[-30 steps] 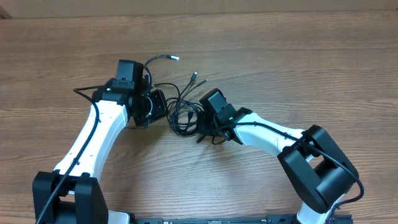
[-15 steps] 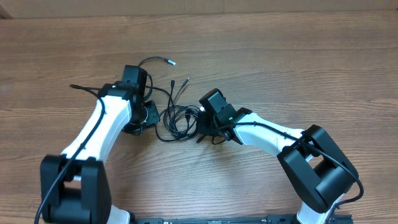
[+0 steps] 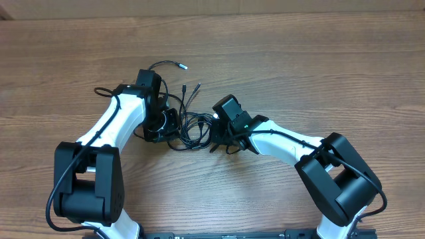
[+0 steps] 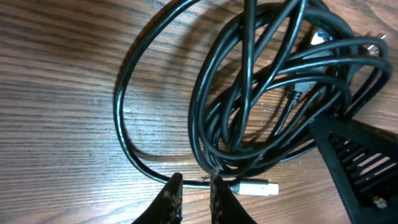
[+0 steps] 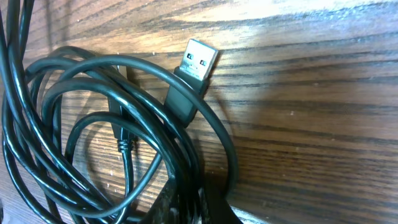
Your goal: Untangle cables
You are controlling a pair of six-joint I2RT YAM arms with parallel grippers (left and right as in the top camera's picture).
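**Location of item.** The cables [image 3: 189, 129] lie as one loose coil on the surface [image 3: 299, 60], directly between the two hands. Three plug-tipped tails run out of the coil on the side away from both arms.

**R hand** [image 5: 186, 202]. Clenched on the cables. Several strands run straight into the closed jaws at the coil's edge nearest that hand. A USB plug [image 5: 198, 59] sits just beyond the fingertips, lying under the coil's outer turn.

**L hand** [image 4: 194, 186]. Low at the opposite edge of the coil, with only a slim gap between the jaws. One thin strand crosses right at the fingertips and leads to a white plug [image 4: 255, 187] just beside them, on the R-hand side. I can't tell whether that strand is pinched or only lying against the tips.

**Governing relation.** From the L hand the coil's bulk lies ahead and toward the R hand. One wide single loop bulges out from the coil on the side away from the R hand. The coil's longer axis runs approx. hand to hand. The L hand is nearer the white plug and its strand, and the R hand acts as the anchor.

**Assessment.** Task is at an early stage and the coil isn't yet separated. The likely next move is for the L hand to draw that strand away from the R hand. Risk: the tangle tightens if several turns come along.
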